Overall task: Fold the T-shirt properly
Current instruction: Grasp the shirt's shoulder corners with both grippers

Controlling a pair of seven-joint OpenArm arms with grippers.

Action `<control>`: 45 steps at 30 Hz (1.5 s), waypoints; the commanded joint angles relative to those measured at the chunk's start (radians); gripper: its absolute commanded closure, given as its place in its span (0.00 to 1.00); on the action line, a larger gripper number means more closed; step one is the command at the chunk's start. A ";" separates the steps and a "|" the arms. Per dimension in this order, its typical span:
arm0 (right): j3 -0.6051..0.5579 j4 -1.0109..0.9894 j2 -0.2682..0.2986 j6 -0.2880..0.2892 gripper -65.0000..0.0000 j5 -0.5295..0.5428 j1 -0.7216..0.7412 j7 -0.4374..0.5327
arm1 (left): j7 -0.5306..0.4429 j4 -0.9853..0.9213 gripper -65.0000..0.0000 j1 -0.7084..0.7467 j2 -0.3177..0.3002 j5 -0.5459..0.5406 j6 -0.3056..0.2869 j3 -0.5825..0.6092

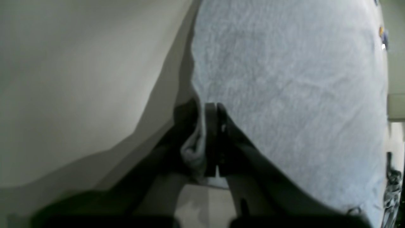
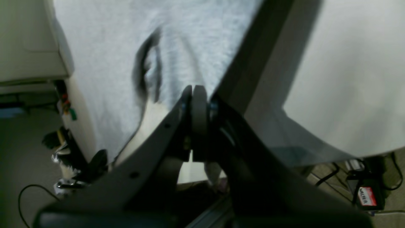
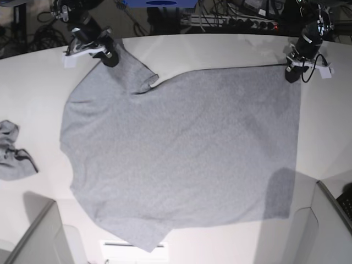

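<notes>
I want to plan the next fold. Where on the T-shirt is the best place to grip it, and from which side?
Probably the two far corners, from the far edge of the table. The T-shirt is spread, with its far edge lifted off the table, and the left gripper and right gripper are already shut there on the hem corner and the sleeve, so both can draw that edge over the near half.

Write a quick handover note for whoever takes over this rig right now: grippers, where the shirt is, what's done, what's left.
Left gripper: shut on the T-shirt, pinching its far hem corner, on the base view's right.
Right gripper: shut on the T-shirt at the far sleeve, on the base view's left.
T-shirt: spread on the white table with its far edge lifted, plain side up, lying sideways, with its near sleeve toward the front edge.
Small grey cloth: bunched at the table's left edge, apart from the shirt.
Done: shirt laid out and gripped at two far points.
Left: every fold; none made yet.
</notes>
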 commanded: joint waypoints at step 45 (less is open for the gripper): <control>0.011 0.182 0.010 0.016 1.00 0.017 -0.138 -0.060 | 0.004 0.378 1.00 0.228 0.015 0.204 -0.002 -0.078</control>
